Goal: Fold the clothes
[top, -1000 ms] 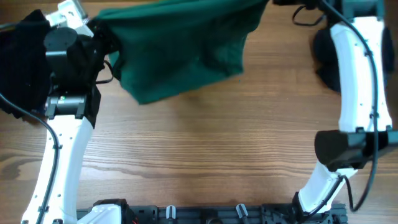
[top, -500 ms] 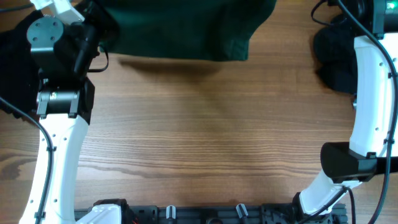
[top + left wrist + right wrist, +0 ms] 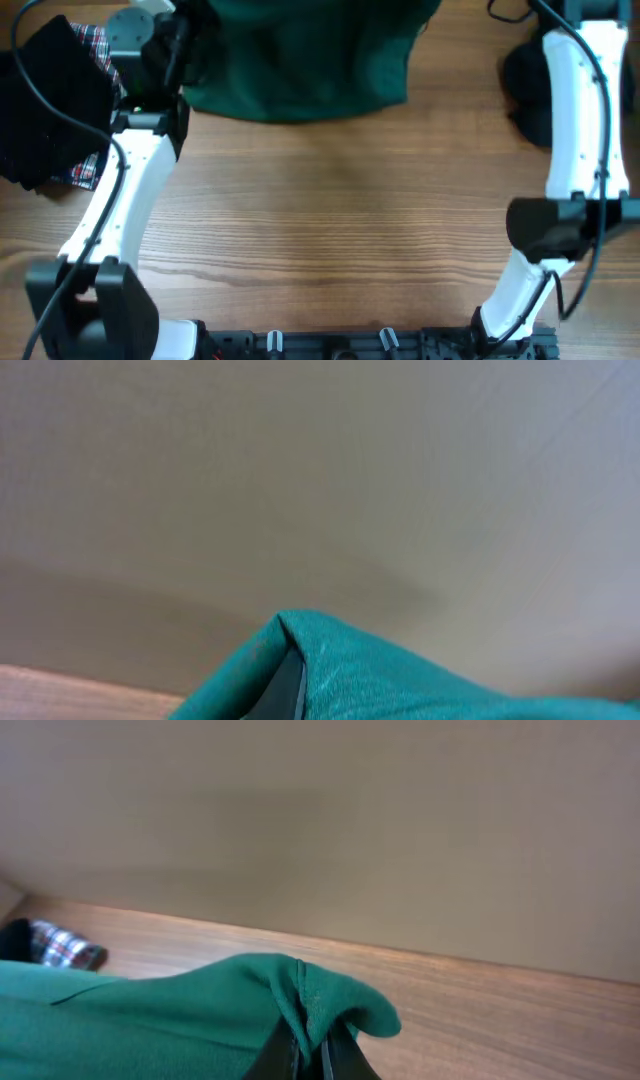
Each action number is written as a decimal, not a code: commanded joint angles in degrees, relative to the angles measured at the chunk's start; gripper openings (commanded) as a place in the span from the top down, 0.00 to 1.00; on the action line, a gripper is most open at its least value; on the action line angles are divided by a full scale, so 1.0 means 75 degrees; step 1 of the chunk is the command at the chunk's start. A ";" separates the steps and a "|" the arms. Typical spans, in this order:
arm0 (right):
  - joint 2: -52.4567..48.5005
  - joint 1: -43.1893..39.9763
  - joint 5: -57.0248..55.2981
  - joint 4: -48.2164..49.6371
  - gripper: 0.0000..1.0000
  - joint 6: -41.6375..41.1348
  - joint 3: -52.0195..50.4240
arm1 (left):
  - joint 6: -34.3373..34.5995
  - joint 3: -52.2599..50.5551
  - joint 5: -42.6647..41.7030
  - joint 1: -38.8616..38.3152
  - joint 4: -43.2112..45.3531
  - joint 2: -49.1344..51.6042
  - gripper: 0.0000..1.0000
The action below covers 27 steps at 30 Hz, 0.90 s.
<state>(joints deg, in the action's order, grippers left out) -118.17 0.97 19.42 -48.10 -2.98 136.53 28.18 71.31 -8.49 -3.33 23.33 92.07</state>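
Both jaws pinch corners of the large plain dark-green fabric garment [image 3: 300, 60], left gripper [image 3: 288, 678] and right gripper [image 3: 310, 1050] holding it raised over the wooden table [image 3: 330, 220] at its far edge; looks like the spreading step, next I'd lower it flat.

Stretches the left arm [image 3: 118, 205] from its base at the near edge up and rightward to the far left of the table, white links slanting, black wrist joint at the top. Pinches a fold of the clothes [image 3: 300, 60] in the left gripper [image 3: 287, 680], jaws closed tight (only one dark finger shows past the cloth in the wrist view). Runs the right arm [image 3: 575, 110] from the near right, dark elbow out by the right edge, white forearm straight toward the far side. Clamps the right gripper [image 3: 312, 1058] on the same cloth, black fingers pressed together.
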 commanded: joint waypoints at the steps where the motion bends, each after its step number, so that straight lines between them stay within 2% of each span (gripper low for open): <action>1: -0.0050 -0.0408 -0.0784 0.0498 0.96 -0.0023 0.0087 | 0.0309 0.0743 0.0868 0.0157 0.0210 0.0344 0.96; 5: -0.0003 -0.0574 -0.0781 0.0539 0.96 0.0006 0.0096 | 0.0277 0.1443 0.0650 0.0149 -0.0122 0.0446 0.96; 9: -0.0003 -0.0586 -0.0784 0.0577 0.96 0.0023 0.0096 | 0.0277 0.1510 0.0379 0.0152 -0.0568 0.0446 0.96; 11: -0.0003 -0.0586 -0.0784 0.0376 0.96 0.0035 0.0093 | 0.0277 0.1510 -0.0114 0.0152 -0.1559 0.0446 0.96; 13: -0.0003 -0.0583 -0.0775 -0.0122 0.96 0.0076 0.0093 | 0.0259 0.1510 -0.0452 0.0114 -0.3063 0.0469 0.96; 16: -0.0003 -0.0583 -0.0490 -0.1043 0.97 0.0204 0.0093 | 0.0012 0.1510 -0.0495 0.0003 -0.5062 0.0469 0.96; 20: -0.0003 -0.0583 -0.0230 -0.2693 0.96 0.0204 0.0093 | 0.0015 0.1510 -0.0624 -0.0012 -0.7015 0.0466 0.96; 26: -0.0003 -0.0583 -0.0233 -0.4969 0.96 0.0213 0.0076 | -0.0131 0.1510 -0.0749 -0.0012 -0.9011 0.0466 0.96; 27: -0.0003 -0.0583 -0.0233 -0.5254 0.92 0.0210 0.0038 | -0.0128 0.1510 -0.0752 -0.0012 -0.9241 0.0466 0.95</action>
<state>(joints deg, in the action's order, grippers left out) -119.02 -1.45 19.49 -84.62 -2.26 136.46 28.25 82.35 -15.84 -4.40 -43.13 96.03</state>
